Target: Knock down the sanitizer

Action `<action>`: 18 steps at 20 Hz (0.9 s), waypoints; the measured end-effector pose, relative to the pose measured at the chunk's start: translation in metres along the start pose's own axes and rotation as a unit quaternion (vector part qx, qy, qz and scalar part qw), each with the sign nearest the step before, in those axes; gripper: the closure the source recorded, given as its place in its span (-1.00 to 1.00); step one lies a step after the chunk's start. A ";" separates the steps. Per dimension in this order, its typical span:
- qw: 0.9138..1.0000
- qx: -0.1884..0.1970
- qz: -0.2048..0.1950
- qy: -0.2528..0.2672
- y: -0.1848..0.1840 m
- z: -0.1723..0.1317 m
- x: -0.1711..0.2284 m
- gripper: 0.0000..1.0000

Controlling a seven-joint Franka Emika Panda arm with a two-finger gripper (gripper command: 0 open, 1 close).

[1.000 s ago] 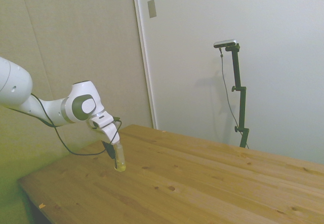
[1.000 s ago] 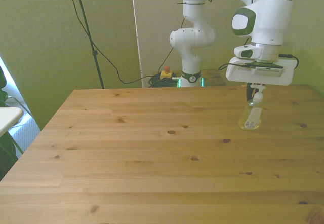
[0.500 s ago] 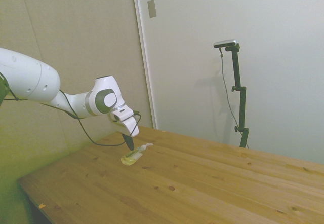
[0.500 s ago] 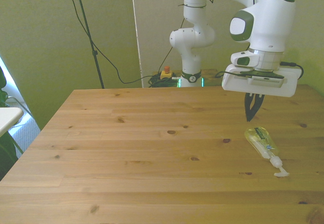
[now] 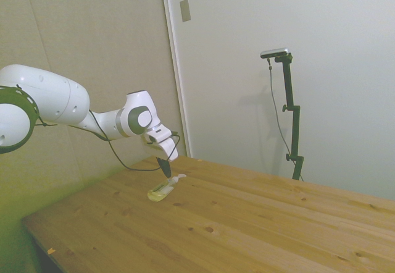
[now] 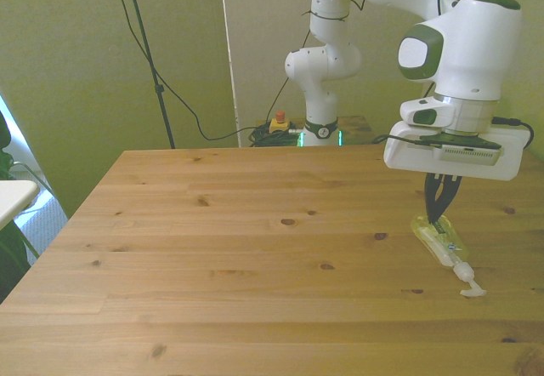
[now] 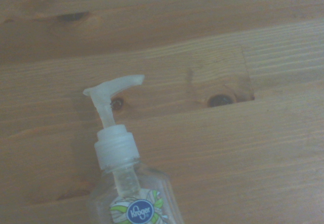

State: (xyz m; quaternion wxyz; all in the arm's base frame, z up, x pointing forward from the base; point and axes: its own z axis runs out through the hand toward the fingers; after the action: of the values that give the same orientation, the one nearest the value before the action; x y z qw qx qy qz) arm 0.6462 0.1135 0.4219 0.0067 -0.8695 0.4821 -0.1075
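One slim clear sanitizer (image 6: 439,242) lies on grainy wooden table (image 6: 238,248).

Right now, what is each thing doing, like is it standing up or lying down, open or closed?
Small clear plastic sanitizer bottle with pale yellow-green liquid: lying on its side on the table, white pump nozzle pointing toward the near edge in the front view.
White arm's two-finger gripper: fingers together, tips just above the bottle, holding nothing.
Wooden table: bearing the bottle.
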 end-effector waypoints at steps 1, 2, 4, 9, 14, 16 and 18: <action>1.000 0.000 -0.003 0.000 -0.001 0.000 -0.001 -1.00; 1.000 0.000 -0.005 0.000 -0.001 0.000 -0.002 -1.00; 1.000 0.000 -0.011 -0.001 -0.001 -0.001 -0.005 -1.00; 1.000 -0.003 -0.025 -0.002 0.009 -0.009 -0.023 -1.00; 0.999 -0.014 -0.038 -0.005 0.037 -0.020 -0.048 -1.00; 0.999 -0.016 -0.043 -0.005 0.049 -0.024 -0.056 -1.00; 0.999 -0.018 -0.046 -0.005 0.061 -0.028 -0.063 -1.00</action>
State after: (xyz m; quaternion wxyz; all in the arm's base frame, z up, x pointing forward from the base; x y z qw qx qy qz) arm 0.5572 0.1363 0.4312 -0.0119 -0.8912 0.4434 -0.0949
